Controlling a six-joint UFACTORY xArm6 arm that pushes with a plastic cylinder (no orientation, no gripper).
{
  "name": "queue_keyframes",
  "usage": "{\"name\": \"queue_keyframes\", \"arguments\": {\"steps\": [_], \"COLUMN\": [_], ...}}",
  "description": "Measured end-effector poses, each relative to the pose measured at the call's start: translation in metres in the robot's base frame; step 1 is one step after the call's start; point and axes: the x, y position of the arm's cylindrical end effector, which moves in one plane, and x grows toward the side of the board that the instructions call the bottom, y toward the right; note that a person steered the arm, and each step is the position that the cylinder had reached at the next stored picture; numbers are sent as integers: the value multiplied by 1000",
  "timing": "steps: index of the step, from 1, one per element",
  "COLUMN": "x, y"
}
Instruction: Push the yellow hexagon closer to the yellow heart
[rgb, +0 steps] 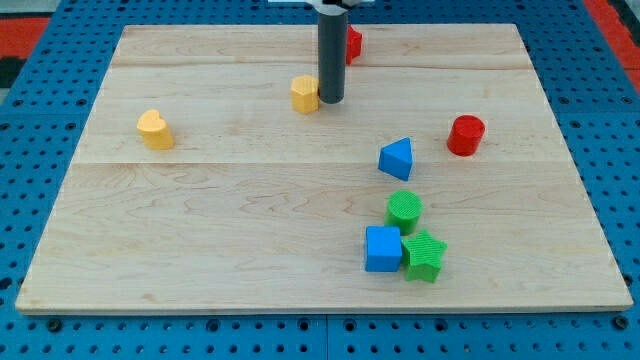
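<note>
Across the pale wooden bench (200, 200), my tip (330, 101) — a bare rod with no fingers to open or close — sits just beside the yellow hexagon (305, 94) on its right in the view, while the yellow heart (155, 129) lies well apart toward the view's left.

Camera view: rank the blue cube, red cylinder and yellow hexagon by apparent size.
1. blue cube, nearest the view's bottom, which may inflate it
2. red cylinder
3. yellow hexagon, touching my tip; close to the cylinder, so unsure
</note>
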Motion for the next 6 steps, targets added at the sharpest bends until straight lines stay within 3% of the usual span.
{"name": "queue_keyframes", "arguments": {"steps": [1, 2, 4, 5, 6], "x": [-12, -13, 53, 64, 64], "y": [-3, -44, -161, -185, -150]}}
